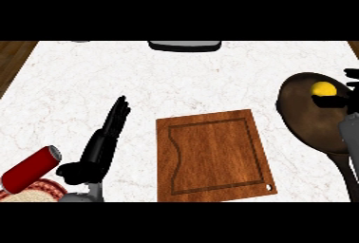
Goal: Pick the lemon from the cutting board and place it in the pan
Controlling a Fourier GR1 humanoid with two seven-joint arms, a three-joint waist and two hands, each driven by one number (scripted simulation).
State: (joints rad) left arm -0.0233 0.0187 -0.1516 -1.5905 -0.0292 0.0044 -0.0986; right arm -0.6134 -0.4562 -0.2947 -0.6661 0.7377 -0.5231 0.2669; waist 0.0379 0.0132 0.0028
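**Lemon over the pan, board bare**

The lemon (324, 88) sits inside the outline of the dark pan (308, 118) at the counter's (84, 76) right edge, toward the pan's far side. The right hand (335, 101) is right against it: a black finger lies just beneath the fruit and another shows at the picture's right border. Whether those fingers are clasping the lemon or have let go, I cannot tell, nor whether the fruit rests on the pan's floor or hangs just above it.

The wooden cutting board (214, 156), at the counter's near edge in the middle, carries nothing. So the pick looks done and the carry too; what seems left is the release and drawing the hand clear.

The left hand (105, 142) rests near the near-left corner, fingers straight, holding nothing. A red can (32, 171) lies beside it.
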